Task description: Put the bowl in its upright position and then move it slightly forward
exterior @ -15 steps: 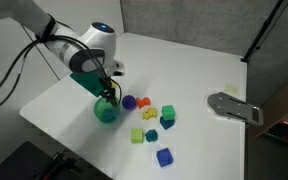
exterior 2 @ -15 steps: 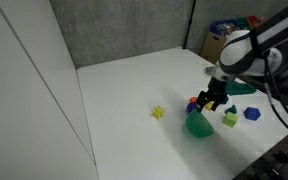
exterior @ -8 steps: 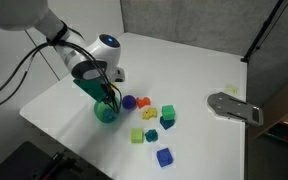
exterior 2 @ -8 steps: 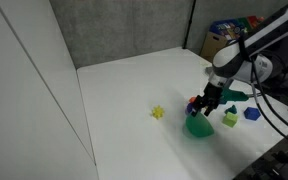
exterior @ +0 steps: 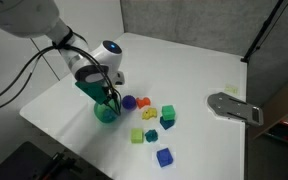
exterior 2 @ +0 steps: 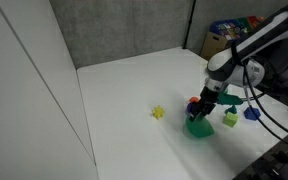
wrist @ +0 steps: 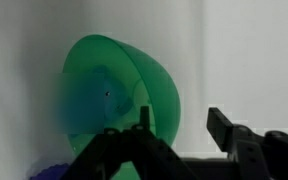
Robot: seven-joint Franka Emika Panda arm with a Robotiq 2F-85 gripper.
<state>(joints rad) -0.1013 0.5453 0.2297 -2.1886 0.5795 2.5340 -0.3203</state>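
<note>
Wrist view shows the gripper (wrist: 180,126) partly open, straddling the rim of the bowl (wrist: 104,88).

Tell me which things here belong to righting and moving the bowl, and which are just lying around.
Job in hand: bowl; gripper, jaws at its rim.
Lying about: purple ball; blue block; yellow star; grey object.

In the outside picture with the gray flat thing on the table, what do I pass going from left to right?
green bowl → purple ball → orange block → dark green block → gray flat thing
</note>
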